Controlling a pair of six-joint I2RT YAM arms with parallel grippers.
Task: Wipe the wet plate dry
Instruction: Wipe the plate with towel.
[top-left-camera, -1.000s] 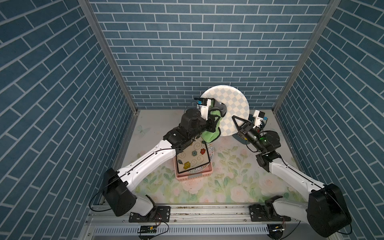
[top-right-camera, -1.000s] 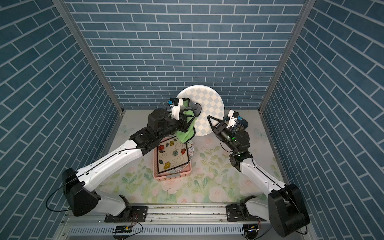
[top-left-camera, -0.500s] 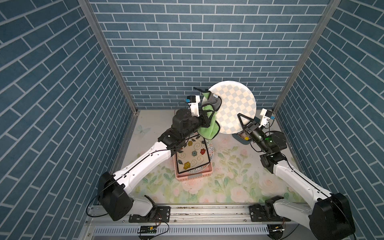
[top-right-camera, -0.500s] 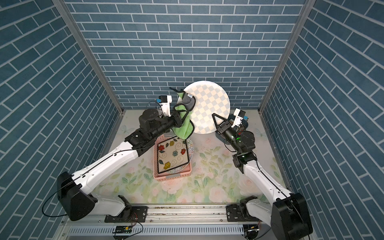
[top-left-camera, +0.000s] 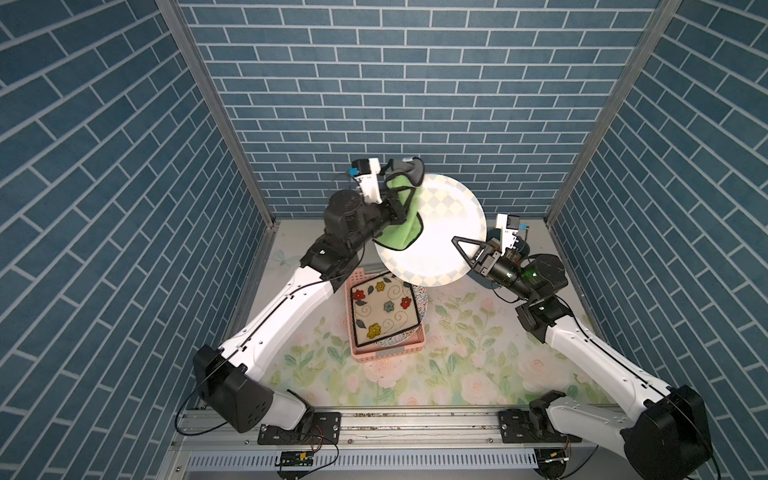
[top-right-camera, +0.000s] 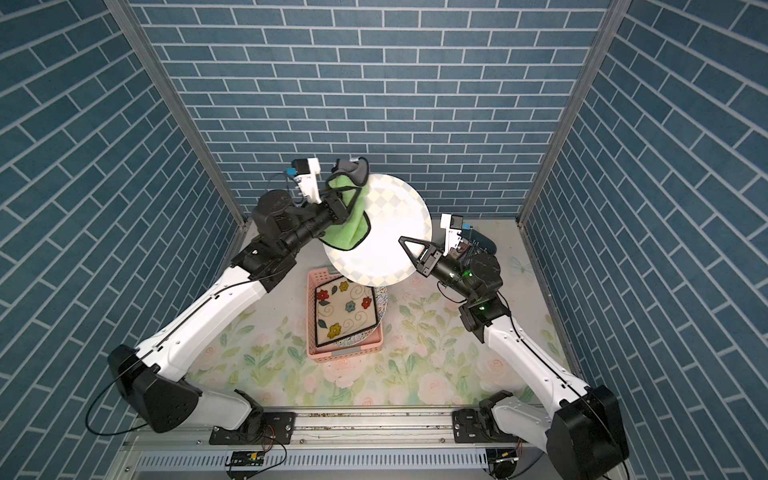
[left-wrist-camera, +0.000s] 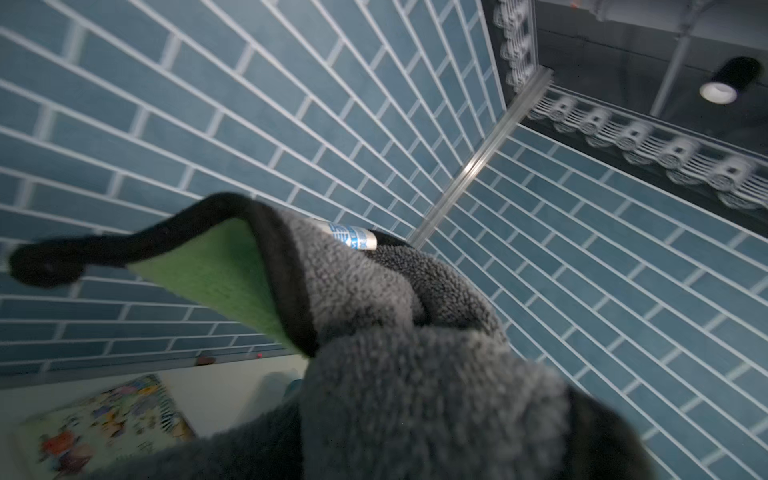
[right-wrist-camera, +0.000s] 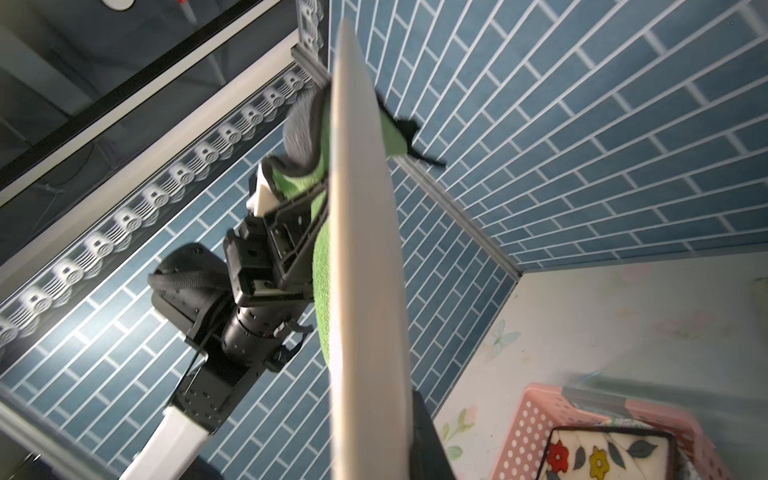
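Plate (top-left-camera: 432, 249) shifted left; round, checkered, centre washed out by glare.

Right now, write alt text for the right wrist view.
A plate seen edge-on crosses the middle, the left gripper holding a green cloth against one face. Beyond it, a pink basket with a flowered dish sits on the table, amid blue brick walls.

The round plate (top-left-camera: 438, 237) stands tilted in the air over the table's (top-left-camera: 478, 357) far middle, the cloth (top-left-camera: 401, 226) against its left side, the basket (top-left-camera: 388, 352) below it holding a square plate (top-left-camera: 382, 309).
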